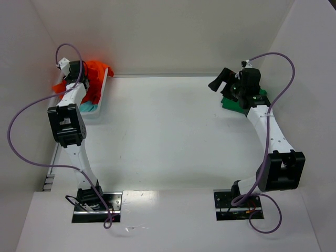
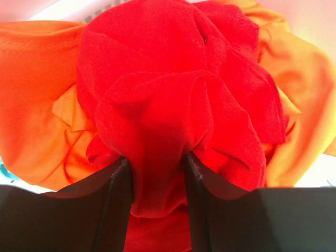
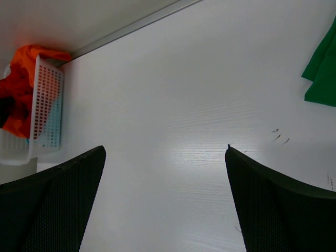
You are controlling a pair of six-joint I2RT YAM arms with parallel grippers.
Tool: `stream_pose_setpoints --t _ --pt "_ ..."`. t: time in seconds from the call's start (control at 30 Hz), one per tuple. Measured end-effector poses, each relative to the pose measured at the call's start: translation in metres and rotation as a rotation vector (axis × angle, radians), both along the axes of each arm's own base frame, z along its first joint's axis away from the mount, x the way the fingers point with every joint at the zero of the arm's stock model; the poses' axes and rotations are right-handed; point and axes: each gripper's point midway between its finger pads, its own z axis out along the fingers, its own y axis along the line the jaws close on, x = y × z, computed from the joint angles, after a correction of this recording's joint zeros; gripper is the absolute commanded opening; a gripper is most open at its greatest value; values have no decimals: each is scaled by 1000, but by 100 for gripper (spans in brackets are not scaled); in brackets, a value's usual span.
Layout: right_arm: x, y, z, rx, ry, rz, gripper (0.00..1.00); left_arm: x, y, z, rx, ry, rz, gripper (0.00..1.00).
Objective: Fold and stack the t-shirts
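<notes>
- The left fingers stand partly closed, pinching a bunched fold of the red t-shirt between them.
- Beyond that fold and to both sides of it, the orange t-shirt lies crumpled around the red one.
- The right fingers are spread wide and hold nothing, above the bare tabletop.
- Ahead to their right, an edge of the green t-shirt lies on the tabletop.
- Far ahead to their left, the white basket holds red and orange cloth.
</notes>
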Motion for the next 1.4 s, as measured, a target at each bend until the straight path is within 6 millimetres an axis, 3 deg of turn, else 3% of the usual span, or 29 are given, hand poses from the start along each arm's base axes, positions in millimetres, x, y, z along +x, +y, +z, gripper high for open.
stream_pose_setpoints --t 0.03,0.1,0.27,0.37,0.43,0.47,0.5,0.6,0.67,0.7,0.77,0.8,0.87,0.93,1.0,1.1,1.2,1.3,1.33,1.4 --pt "1 0 0 0 0 0 100 2 -2 0 -8 -7 -9 10" --pt "1 0 2 0 -5 0 100 3 -3 0 -15 -11 -15 0" --pt "4 0 13 4 -30 -1 100 -2 -16 10 -34 -11 -96 0" --pt "3 2 24 14 -52 7 100 -14 -29 43 -16 -20 -171 0" --pt "4 6 38 24 -81 25 100 -20 -42 76 2 -45 -243 0" --pt "4 9 50 30 -107 41 100 -25 -60 109 16 -63 -328 0" --pt "4 12 62 37 -132 58 100 -26 -68 123 21 -79 -356 0" --pt "0 31 104 58 -224 126 100 -32 -121 202 76 -159 -536 0" --pt "-4 45 119 68 -257 171 100 -53 -190 264 104 -251 -714 0" --pt "-11 63 131 79 -286 225 100 -62 -212 278 103 -275 -771 0" --pt "-22 91 142 97 -310 309 100 -112 -293 325 83 -376 -1012 0" --pt "-33 110 147 123 -313 378 100 -119 -300 331 80 -389 -1038 0" --pt "-42 125 152 156 -320 433 100 -162 -338 359 46 -463 -1203 0" --pt "-45 129 153 174 -325 448 100 -189 -352 372 18 -494 -1293 2" --pt "-49 131 147 188 -312 452 100 -206 -360 376 3 -504 -1356 4" --pt "-56 131 136 202 -285 456 100 -220 -366 359 -32 -465 -1407 4" --pt "-60 134 128 223 -267 470 100 -222 -374 324 -94 -387 -1460 2" --pt "-68 138 107 248 -223 483 100 -220 -383 277 -183 -281 -1508 0" --pt "-71 140 100 255 -206 489 100 -217 -388 243 -247 -194 -1521 0" --pt "-83 153 86 275 -175 525 100 -217 -390 222 -289 -135 -1523 0"
